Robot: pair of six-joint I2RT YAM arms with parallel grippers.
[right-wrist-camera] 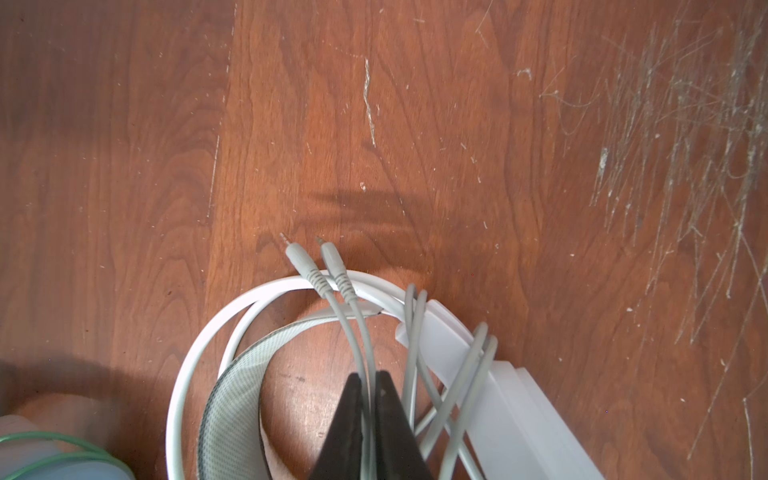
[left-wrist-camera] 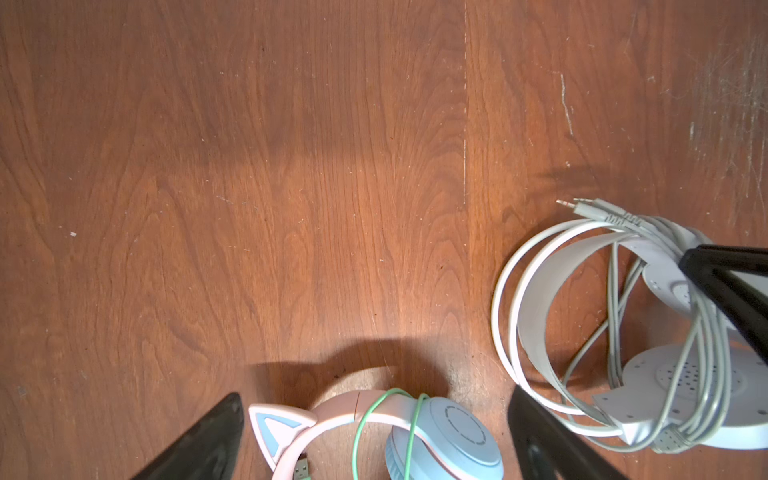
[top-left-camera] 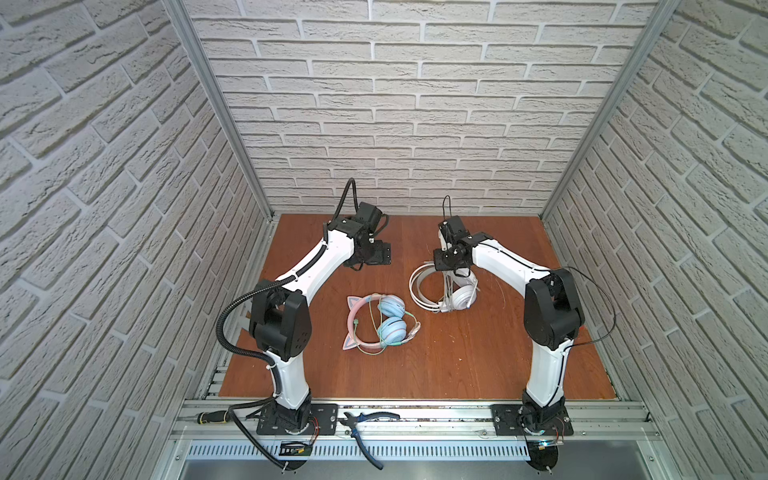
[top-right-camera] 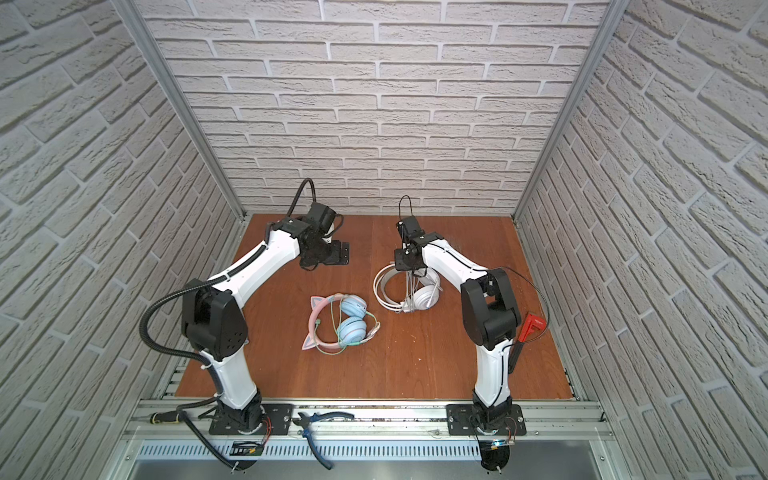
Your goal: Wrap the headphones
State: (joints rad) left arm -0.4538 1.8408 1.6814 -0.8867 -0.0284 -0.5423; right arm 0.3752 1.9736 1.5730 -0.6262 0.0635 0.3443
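Where two headphone pairs lie on one table (top-left-camera: 457,365), white pair (top-left-camera: 422,286) wound in white cable (right-wrist-camera: 314,282), pink cat-eared pair (top-left-camera: 376,326) near it, right gripper (right-wrist-camera: 369,376) pinching that cable, left gripper (left-wrist-camera: 374,395) wide, empty.

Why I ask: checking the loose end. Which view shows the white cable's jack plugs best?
Right wrist view: both jack plugs lie close and sharp, past the right pincer closed on the white cable. The left wrist view shows them smaller; both top views, too small to tell.
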